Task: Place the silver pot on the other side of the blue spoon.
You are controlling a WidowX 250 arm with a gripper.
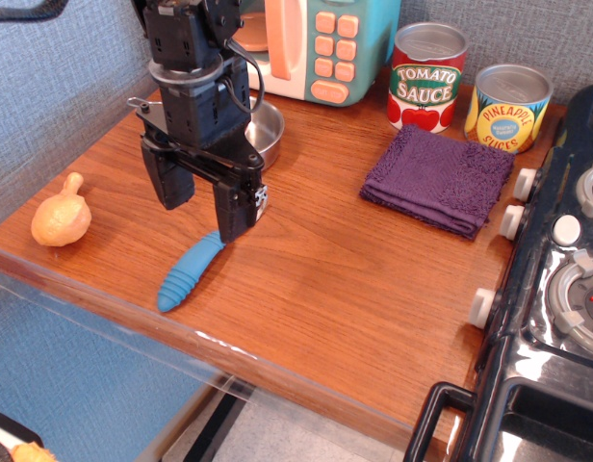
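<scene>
The silver pot (pixel 265 132) stands on the wooden table near the back, mostly hidden behind my arm, with its right rim and wall showing. The blue spoon (pixel 189 273) lies in front of it near the table's front edge; its ribbed handle shows, and its metal head is hidden behind my finger. My black gripper (pixel 205 207) hangs between pot and spoon, open and empty, its two fingers (pixel 235 214) spread wide and pointing down just above the spoon's upper end.
A tan squash-like toy (pixel 62 219) lies at the left edge. A folded purple cloth (pixel 439 178) lies at the right. Tomato sauce (pixel 426 77) and pineapple (pixel 507 107) cans stand behind it. A toy microwave (pixel 316 43) is at the back; a stove (pixel 556 298) is at the right.
</scene>
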